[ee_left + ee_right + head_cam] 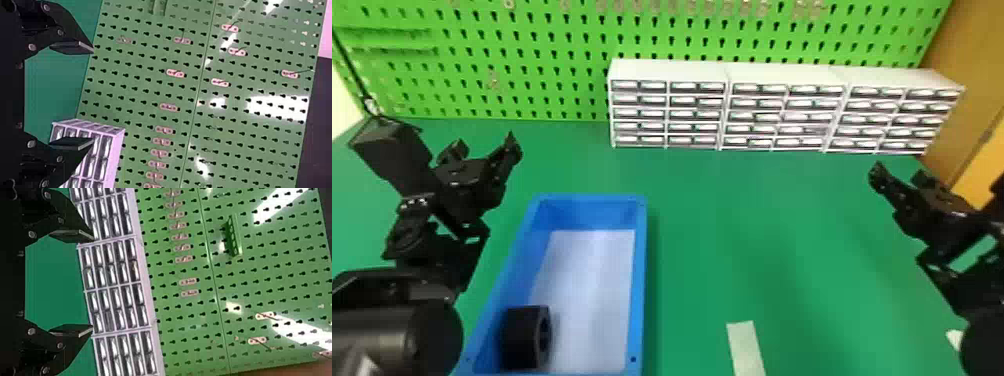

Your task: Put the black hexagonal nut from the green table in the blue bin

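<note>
The black hexagonal nut (pixel 524 337) lay on its side at the near end of the blue rectangular bin (pixel 640 280). Farther off, the black left gripper (pixel 485 146) and right gripper (pixel 899 175) stood empty, fingers wide apart.

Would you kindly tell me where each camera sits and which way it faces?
Head view: on the head, facing forward and down at the green table, blue bin and black nut inside; left gripper and right gripper show with their arms.
Left wrist view: on the left wrist, facing the pegboard; its own open fingers show.
Right wrist view: on the right wrist, facing drawers and pegboard, past its own open fingers.
Shared: both wrist views see pegboard and drawers.
</note>
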### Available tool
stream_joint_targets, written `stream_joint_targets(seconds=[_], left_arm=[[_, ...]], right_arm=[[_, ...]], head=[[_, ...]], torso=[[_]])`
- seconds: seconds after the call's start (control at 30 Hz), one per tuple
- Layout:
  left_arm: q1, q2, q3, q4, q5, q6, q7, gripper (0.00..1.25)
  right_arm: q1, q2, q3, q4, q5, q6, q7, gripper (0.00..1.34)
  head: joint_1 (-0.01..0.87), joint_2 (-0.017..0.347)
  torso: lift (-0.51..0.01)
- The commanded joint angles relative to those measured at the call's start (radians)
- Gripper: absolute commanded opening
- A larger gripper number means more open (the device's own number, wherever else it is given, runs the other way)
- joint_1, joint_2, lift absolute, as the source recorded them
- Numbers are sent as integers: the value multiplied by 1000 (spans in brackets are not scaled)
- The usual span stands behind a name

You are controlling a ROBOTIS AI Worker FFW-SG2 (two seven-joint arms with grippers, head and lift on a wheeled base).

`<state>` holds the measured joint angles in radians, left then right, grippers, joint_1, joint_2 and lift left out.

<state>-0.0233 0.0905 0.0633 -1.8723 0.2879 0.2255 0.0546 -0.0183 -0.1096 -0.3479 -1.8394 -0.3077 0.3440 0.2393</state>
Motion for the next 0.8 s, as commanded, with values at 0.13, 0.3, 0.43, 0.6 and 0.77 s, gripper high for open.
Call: stream_joint_targets(seconds=[0.13,0.3,0.43,0.6,0.77], left_arm=[[-3,0,1,-1,-10,0,-2,815],[-4,0,6,-1,-26,-5,-12,815],[-4,0,12,-1,-27,-6,-16,815],[-4,0,16,-1,-32,-6,-25,815],[0,0,20,-1,-36,-12,-27,815]], right_arm=[[11,-4,-20,2,-13,-3,0,881],[3,-4,-22,5,-10,-3,0,881],[1,-5,-26,5,-8,-5,0,881],[8,-5,-36,5,-18,-6,0,881],[17,-8,-43,5,-25,-6,0,879]], head=[[692,8],[692,8],[692,8],[692,8],[692,8]], torso=[[-97],[-97],[-97],[-97],[-97]])
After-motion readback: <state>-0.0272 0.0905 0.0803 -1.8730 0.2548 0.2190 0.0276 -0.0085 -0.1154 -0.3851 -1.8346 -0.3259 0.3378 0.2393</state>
